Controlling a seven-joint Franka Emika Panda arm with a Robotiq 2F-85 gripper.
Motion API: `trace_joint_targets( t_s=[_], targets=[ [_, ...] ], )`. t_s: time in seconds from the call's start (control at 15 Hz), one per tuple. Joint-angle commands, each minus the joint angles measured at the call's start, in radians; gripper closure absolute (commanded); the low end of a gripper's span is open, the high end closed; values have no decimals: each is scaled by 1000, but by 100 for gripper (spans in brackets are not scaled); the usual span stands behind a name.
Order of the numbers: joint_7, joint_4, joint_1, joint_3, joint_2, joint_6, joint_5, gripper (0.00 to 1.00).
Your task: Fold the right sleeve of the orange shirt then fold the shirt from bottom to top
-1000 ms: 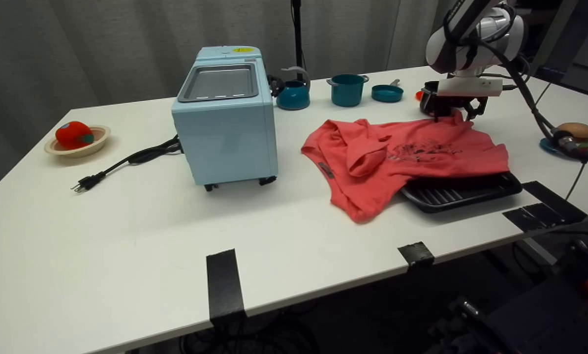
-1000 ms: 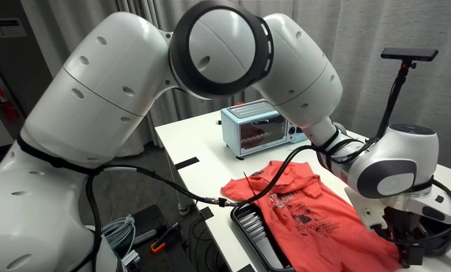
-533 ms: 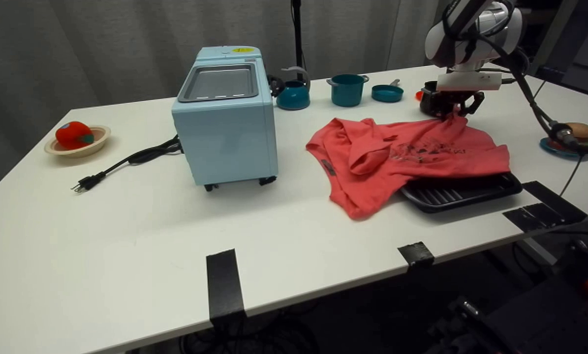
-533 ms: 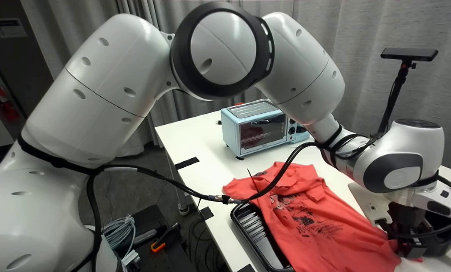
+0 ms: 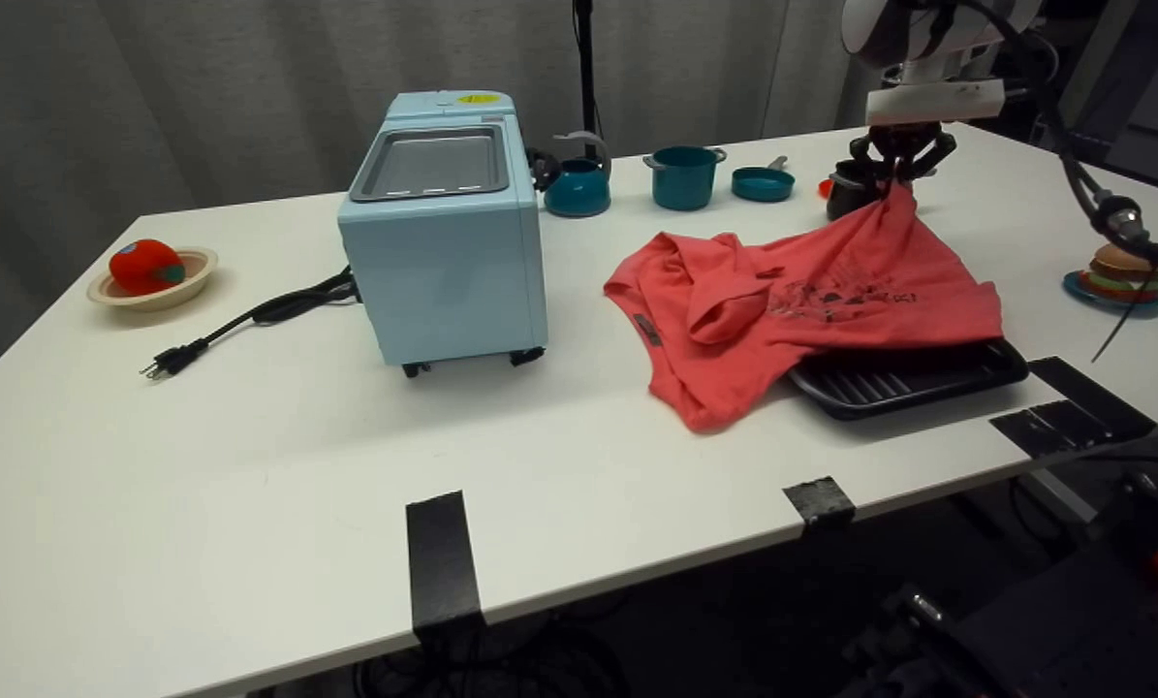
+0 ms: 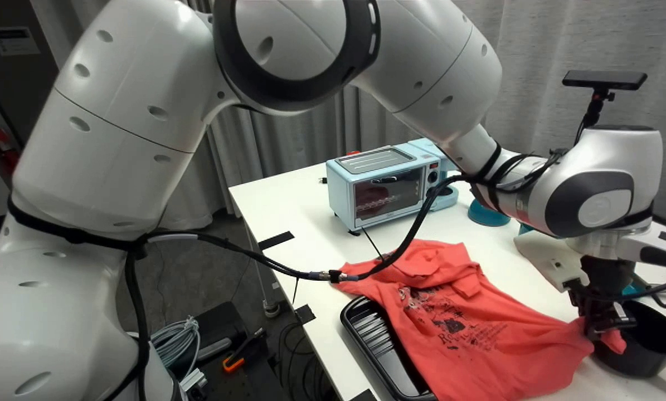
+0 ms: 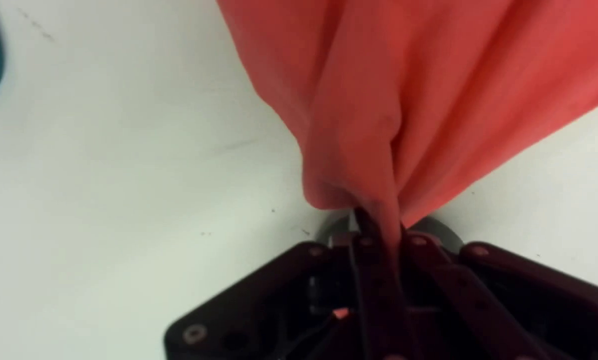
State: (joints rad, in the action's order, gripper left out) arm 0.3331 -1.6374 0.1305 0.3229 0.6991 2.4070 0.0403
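Note:
The orange shirt (image 5: 830, 301) lies spread on the table in both exterior views, printed side up. One sleeve (image 5: 724, 305) is folded in over its upper part, near the collar tag. At the hem end, my gripper (image 5: 894, 176) is shut on a bunched corner of the cloth and holds it above the table. The raised fabric slopes down from the fingers as a peak. In the wrist view, gathered shirt fabric (image 7: 354, 115) runs between the closed fingers; the fingertips are partly hidden by it. A small end of cloth pokes out past the gripper (image 6: 601, 329) in an exterior view.
Part of the shirt rests over a black ribbed tray (image 5: 903, 373). A black pot (image 6: 642, 340) stands just behind and below the gripper. A light blue toaster oven (image 5: 448, 262), teal pot (image 5: 685, 179), teal pan (image 5: 763, 184) and toy burger (image 5: 1121, 273) stand around.
The jaws have closed on the shirt's hem corner. The gripper has then risen, lifting that corner off the table into a peak; the upper part of the shirt shifted slightly towards the gripper.

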Motion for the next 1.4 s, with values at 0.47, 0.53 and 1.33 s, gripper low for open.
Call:
trace_joint_targets(
  t_s=[0.47,0.53,1.33],
  targets=[
    [-113,-250,-47,-215,-357,146,50,99],
    [-127,-288,-56,-241,-387,194,61,99],
    [-327,-562,-112,-411,-539,367,153,39]
  ],
)
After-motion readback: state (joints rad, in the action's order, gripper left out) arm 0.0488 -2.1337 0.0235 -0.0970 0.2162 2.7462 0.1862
